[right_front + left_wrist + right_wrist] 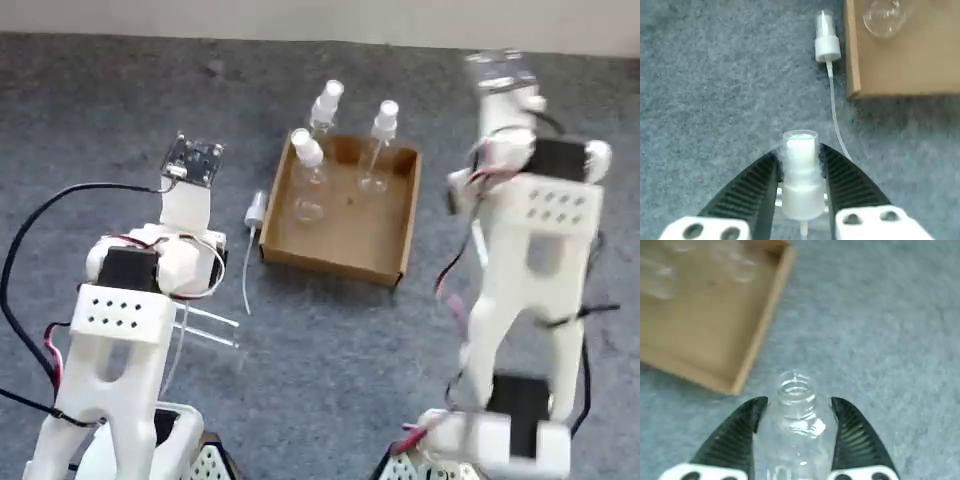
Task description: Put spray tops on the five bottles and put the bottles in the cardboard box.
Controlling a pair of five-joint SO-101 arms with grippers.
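Observation:
My left gripper (pixel 799 151) is shut on a white spray top (pixel 800 192), held over the grey carpet; its thin tube (pixel 207 325) pokes out beside the left arm. A second spray top (pixel 827 46) lies loose on the carpet just outside the cardboard box (pixel 900 70), its tube trailing toward me. My right gripper (pixel 798 400) is shut on a clear, uncapped bottle (pixel 797 427), off the box's (pixel 760 340) right side. Two capped bottles (pixel 308 180) (pixel 378 145) stand in the box (pixel 335 255). A third capped bottle (pixel 325 105) stands at its far rim; inside or behind, I cannot tell.
Grey carpet covers the whole table. Open carpet lies between the two arms in front of the box. Black and red cables (pixel 25 250) loop beside the left arm, and more cables (pixel 455 270) hang off the right arm.

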